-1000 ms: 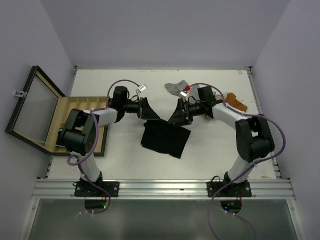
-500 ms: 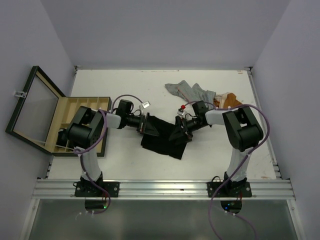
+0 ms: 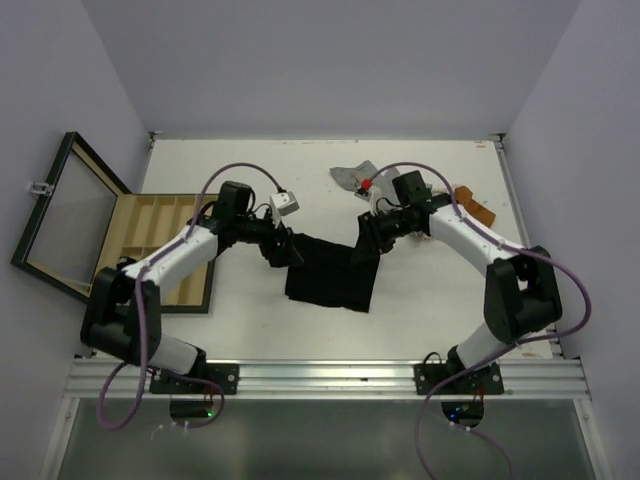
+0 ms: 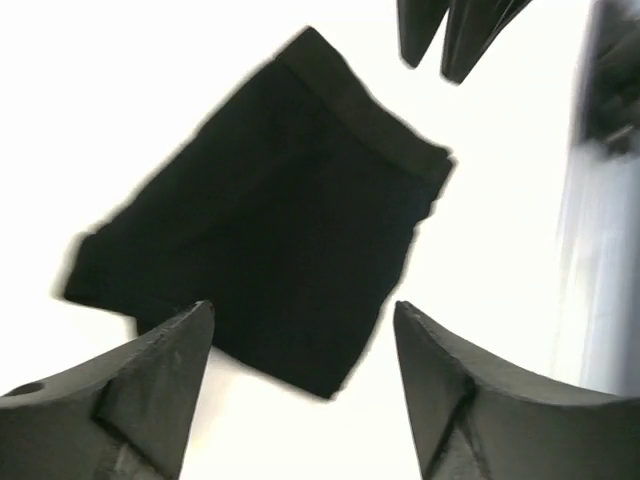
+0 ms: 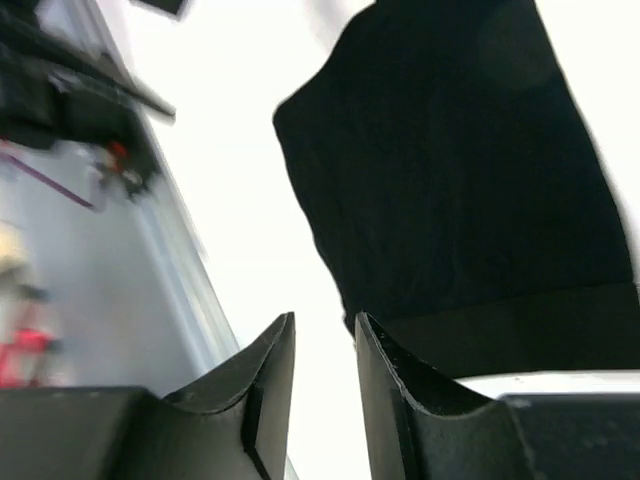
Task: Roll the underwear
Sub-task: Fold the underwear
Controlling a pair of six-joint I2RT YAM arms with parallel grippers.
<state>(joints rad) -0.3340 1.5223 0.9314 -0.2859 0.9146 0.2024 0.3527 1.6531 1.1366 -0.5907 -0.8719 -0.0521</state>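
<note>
A black underwear (image 3: 330,275) lies flat on the white table, waistband at its right edge. My left gripper (image 3: 285,248) hovers at its far left corner, jaws wide open and empty (image 4: 300,330). My right gripper (image 3: 368,238) sits at the far right corner, its jaws (image 5: 325,330) apart by a narrow gap with only table showing between them; one finger (image 5: 400,390) is right beside the waistband's end. A grey striped underwear (image 3: 352,176) and an orange-brown one (image 3: 476,207) lie behind the right arm.
A compartmented wooden box (image 3: 165,215) with its glass lid (image 3: 65,215) swung open stands at the left edge. The right gripper's fingertips (image 4: 450,35) show at the top of the left wrist view. A metal rail (image 3: 330,378) runs along the near edge.
The black underwear still lies on the table with nothing gripping it. Both grippers stay at its far corners; the right jaws have narrowed.
</note>
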